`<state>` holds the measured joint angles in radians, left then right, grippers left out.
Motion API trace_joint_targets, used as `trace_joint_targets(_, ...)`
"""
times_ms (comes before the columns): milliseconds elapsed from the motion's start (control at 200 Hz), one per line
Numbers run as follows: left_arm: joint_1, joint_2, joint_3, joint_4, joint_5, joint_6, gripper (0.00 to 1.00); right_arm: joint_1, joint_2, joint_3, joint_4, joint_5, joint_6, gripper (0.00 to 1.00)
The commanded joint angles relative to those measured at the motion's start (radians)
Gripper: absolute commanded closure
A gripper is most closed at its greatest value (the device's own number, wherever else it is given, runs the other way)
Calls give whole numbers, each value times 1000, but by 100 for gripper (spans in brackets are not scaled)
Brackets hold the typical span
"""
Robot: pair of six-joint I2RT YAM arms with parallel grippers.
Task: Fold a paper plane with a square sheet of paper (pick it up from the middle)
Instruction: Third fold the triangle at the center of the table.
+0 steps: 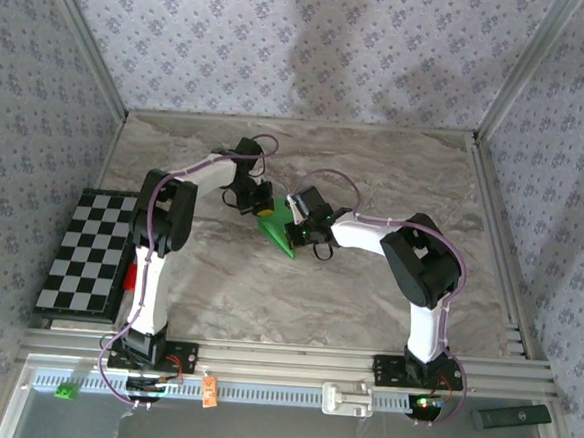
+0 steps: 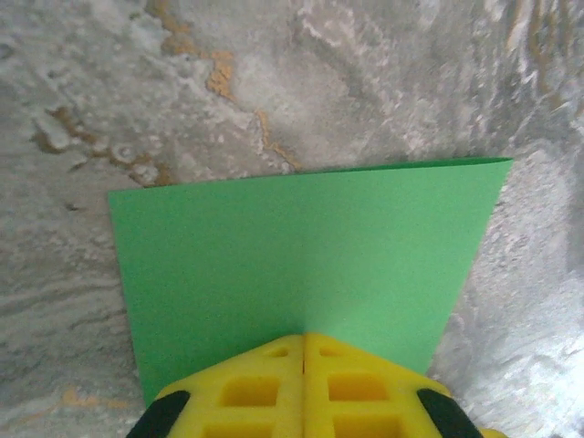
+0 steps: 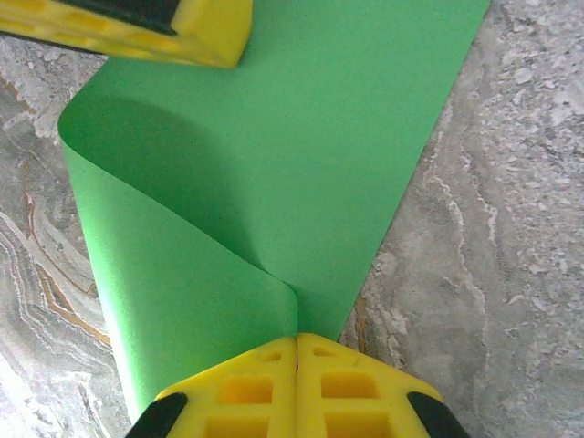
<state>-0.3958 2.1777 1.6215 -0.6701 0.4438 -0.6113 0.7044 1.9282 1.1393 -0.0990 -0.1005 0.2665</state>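
top view, paper: square sheet of paper [image 1: 277,234] lies mid-table on the marble table [image 1: 395,176], at frame centre; it reads as a green wedge with its point toward lower right
top view, left gripper: left gripper [image 1: 257,206] sits at the wedge's upper-left end, touching it
top view, right gripper: right gripper [image 1: 295,225] sits at the wedge's right edge, touching it; both arms reach it about equally
top view, extras: checkered board [image 1: 89,250] at far left, well apart
left wrist, jaws: pressed together at bottom centre, sheet [image 2: 301,255] coming out from the tips, tips over it, not pinching it
left wrist, paper: flat panel spreading up-frame from the tips, far edge straight and running left-right
right wrist, jaws: closed at bottom centre, clamped on a rolled-over flap of the sheet [image 3: 301,155]
right wrist, paper: loose curl at left, not creased flat; long axis runs up-frame away from the tips
right wrist, other arm: left gripper's finger [image 3: 187,27] on the sheet at upper left, opposite end from the right tips
key relation: sheet spans between the two grippers, so flattening the curl likely falls to the left one
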Motion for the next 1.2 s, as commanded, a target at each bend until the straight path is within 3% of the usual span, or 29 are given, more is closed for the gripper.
trace_joint_targets(0, -8, -127, -20, 46, -15, -63, 87, -6, 29, 22, -45, 3, 15, 100)
trace_joint_targets(95, -11, -188, -89, 103, -23, -120, 79, -8, 33, 23, -47, 2, 17, 100)
trace_joint_targets(225, -24, -256, -187, 175, -18, -192, 76, -11, 35, 26, -49, -2, 17, 100)
trace_joint_targets(535, -56, -335, -402, 390, 21, -408, 93, -15, 34, 25, -52, -5, 19, 100)
trace_joint_targets(1194, -106, -313, -476, 402, 53, -433, 96, -23, 35, 19, -50, -12, 34, 100)
